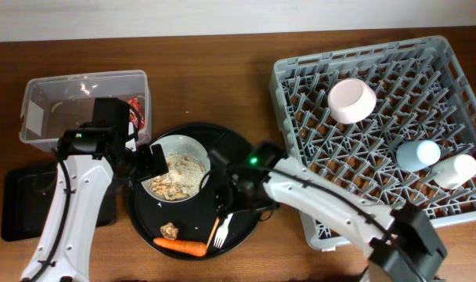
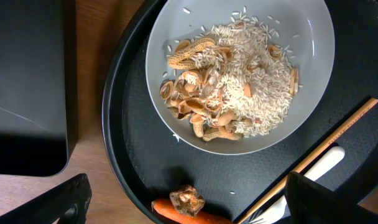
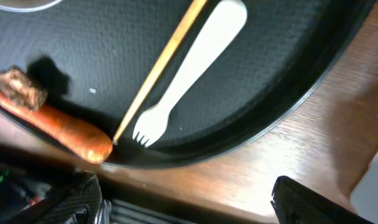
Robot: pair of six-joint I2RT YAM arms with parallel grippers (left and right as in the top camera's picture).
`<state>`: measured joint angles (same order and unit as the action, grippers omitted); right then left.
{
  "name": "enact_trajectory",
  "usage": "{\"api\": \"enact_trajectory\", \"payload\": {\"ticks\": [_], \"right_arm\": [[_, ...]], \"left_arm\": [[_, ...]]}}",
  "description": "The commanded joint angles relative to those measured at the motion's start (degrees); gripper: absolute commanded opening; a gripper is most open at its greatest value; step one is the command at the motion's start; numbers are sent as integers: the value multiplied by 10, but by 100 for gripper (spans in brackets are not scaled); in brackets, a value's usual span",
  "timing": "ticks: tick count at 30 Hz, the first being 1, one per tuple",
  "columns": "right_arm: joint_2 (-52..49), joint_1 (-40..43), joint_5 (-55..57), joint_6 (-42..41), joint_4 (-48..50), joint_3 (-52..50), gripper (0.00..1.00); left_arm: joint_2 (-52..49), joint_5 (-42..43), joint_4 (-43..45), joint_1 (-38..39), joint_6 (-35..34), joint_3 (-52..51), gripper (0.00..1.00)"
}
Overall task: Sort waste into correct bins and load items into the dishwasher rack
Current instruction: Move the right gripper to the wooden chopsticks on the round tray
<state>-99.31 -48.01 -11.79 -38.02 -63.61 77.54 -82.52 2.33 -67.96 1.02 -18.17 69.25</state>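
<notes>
Jaws of both grippers stand wide apart and hold nothing. The left gripper (image 2: 198, 205) hangs over the near-left part of the round black tray (image 1: 239, 147). In its wrist view the small brown lump (image 2: 187, 200) and one end of the orange carrot (image 2: 189, 218) lie between its two fingers, with the pale grey bowl (image 2: 313, 37) farther ahead. The right gripper (image 3: 189, 208) hangs over the tray's near-right rim. The tines of the white plastic fork (image 3: 189, 74) and the carrot's other end sit just ahead of the gap between its fingers, touching neither.

Largest is the dishwasher rack (image 1: 394, 86), at the right of the wooden table (image 1: 222, 55). It carries the small pink bowl (image 1: 351, 100) near its far-left part, and the small blue cup (image 1: 418, 154) and cream cup (image 1: 456, 170) lying side by side at its right edge.

The clear plastic tub (image 1: 42, 102) stands at far left, with the red snack wrapper (image 1: 138, 113) against its right wall. The shallow black rectangular tray (image 1: 23, 204) lies nearer, partly under the left arm.

On the round tray, the bowl holds rice-like scraps (image 2: 251, 87) mixed with tan shell pieces. The wooden chopsticks (image 3: 158, 68) lie alongside the fork; whether one stick or two cannot be told. Their lower tip meets the carrot.
</notes>
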Motion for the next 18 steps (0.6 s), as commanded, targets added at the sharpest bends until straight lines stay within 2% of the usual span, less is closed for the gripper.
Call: {"api": "enact_trajectory", "payload": {"ticks": [1,3,9,18], "right_arm": [[-37,-21,37,-49,43,-5,90],[-57,-23,69,-45,96,-5,91],[-102,-22,95,-45,168,-5,84],[-134,-30,41,-76,212,-5,82]], "left_arm": [[-1,2,0,1,-2,3,99],[-1,2,0,1,-2,3,99],[-1,2,0,1,-2,3,99],[-1,2,2,1,-2,3,99]]}}
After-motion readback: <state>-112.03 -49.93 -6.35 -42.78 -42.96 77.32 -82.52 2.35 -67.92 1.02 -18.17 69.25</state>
